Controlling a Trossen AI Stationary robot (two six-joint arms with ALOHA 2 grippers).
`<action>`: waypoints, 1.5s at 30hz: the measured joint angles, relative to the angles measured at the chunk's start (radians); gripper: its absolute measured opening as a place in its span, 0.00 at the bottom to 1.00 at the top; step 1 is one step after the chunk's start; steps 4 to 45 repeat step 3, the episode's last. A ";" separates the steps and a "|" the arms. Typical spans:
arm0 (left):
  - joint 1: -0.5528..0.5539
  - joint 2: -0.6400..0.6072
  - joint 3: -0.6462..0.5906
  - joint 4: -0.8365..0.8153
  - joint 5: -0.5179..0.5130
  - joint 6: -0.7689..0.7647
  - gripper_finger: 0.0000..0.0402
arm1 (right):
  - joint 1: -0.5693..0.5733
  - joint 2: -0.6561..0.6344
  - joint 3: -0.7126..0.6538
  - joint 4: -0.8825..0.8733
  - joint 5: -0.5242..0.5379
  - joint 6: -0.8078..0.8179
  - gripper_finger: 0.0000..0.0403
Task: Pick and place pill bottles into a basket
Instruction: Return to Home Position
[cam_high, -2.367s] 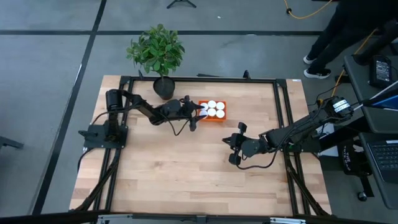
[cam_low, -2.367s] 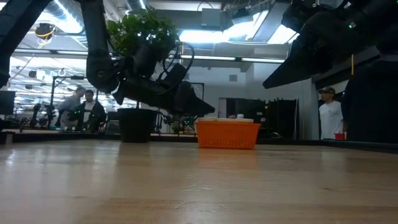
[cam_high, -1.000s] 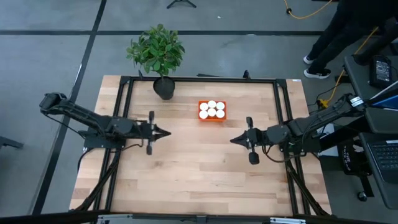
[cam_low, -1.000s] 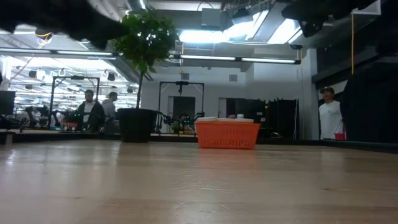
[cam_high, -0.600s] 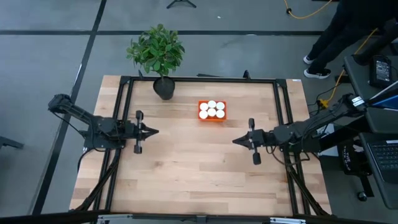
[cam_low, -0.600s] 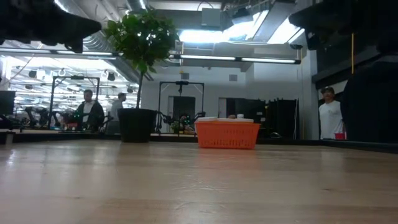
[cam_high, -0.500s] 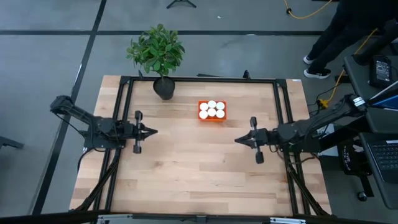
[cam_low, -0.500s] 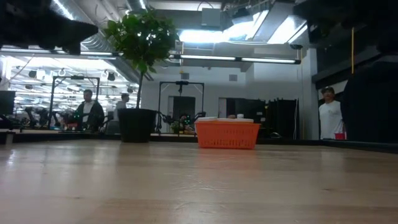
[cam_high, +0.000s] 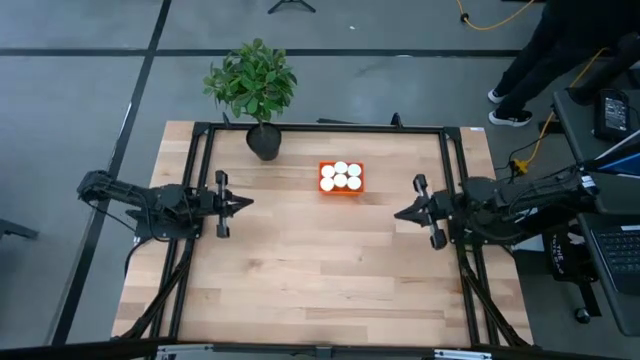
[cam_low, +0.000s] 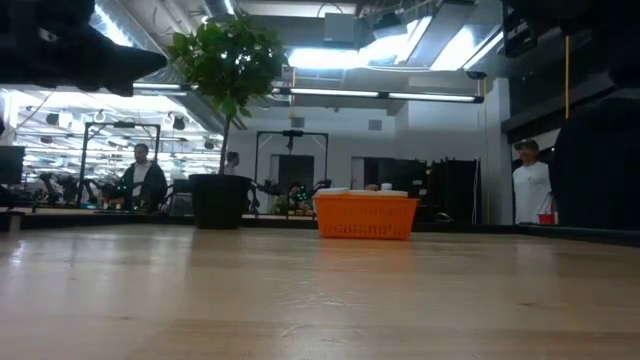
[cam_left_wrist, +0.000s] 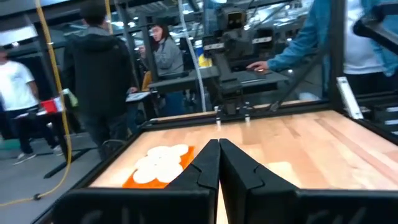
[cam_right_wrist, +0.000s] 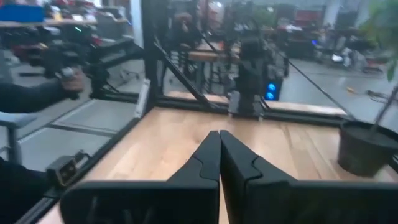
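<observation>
Several pill bottles (cam_high: 341, 175), seen as round white caps, stand inside the orange basket (cam_high: 341, 192) at the far middle of the table. The basket (cam_low: 366, 217) rests on its base on the wood, and the left wrist view shows the caps (cam_left_wrist: 160, 163) in it too. My left gripper (cam_high: 250, 201) is shut and empty, held above the table to the left of the basket and pointing toward the table's middle. My right gripper (cam_high: 397, 214) is shut and empty, to the right of the basket and slightly nearer, also pointing toward the middle.
A potted plant (cam_high: 257, 95) in a dark pot (cam_high: 264, 141) stands at the far edge, left of the basket. A black frame (cam_high: 320, 127) runs around the table. People stand in the room beyond the table. Bare wood (cam_high: 320, 270) fills the middle and near part.
Both arms have drawn back from the table's middle. My left gripper has gone toward the left edge and my right gripper toward the right edge, the left also a little toward the near side and the right a little toward the far side. The left has closed from half open, and the right has closed from nearly shut. The basket and bottles have not moved.
</observation>
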 joint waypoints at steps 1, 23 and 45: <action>0.024 0.000 0.000 -0.003 0.013 -0.006 0.01 | -0.015 -0.014 0.000 -0.005 -0.029 0.000 0.01; 0.071 0.000 0.000 -0.012 0.070 -0.016 0.01 | -0.037 -0.039 0.000 -0.025 -0.069 0.000 0.01; 0.071 0.000 0.000 -0.012 0.070 -0.016 0.01 | -0.037 -0.039 0.000 -0.025 -0.069 0.000 0.01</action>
